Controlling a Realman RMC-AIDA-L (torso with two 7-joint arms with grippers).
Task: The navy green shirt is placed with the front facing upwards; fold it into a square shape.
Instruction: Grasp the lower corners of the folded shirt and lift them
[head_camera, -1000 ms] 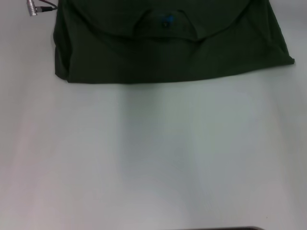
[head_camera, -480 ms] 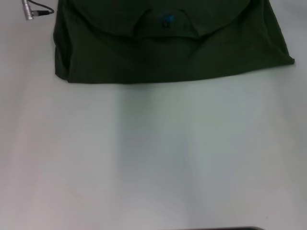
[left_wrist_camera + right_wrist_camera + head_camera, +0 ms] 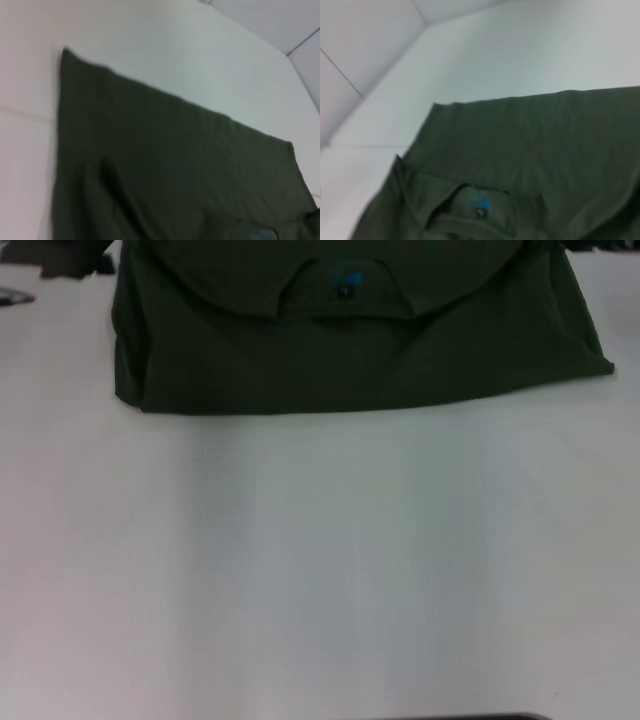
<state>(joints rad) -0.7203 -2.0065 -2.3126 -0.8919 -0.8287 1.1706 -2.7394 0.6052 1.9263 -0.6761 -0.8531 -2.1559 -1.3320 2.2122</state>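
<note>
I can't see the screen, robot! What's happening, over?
Neither gripper's fingers in view. Dark olive-green cotton shirt lies folded at the white table's far edge, collar label showing. Nothing in the way.

1. One shirt (image 3: 350, 340), dark green, lying on the table.
2. One label (image 3: 345, 280), teal, inside the shirt's collar.
3. One collar (image 3: 345, 302), round.
4. One table (image 3: 330, 570), white.
5. One dark arm part (image 3: 55, 255) shows at the head view's far left edge.

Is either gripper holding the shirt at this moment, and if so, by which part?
It cannot be told. The navy green shirt lies folded on the table with its collar label showing, but neither gripper's jaws appear in any view.
</note>
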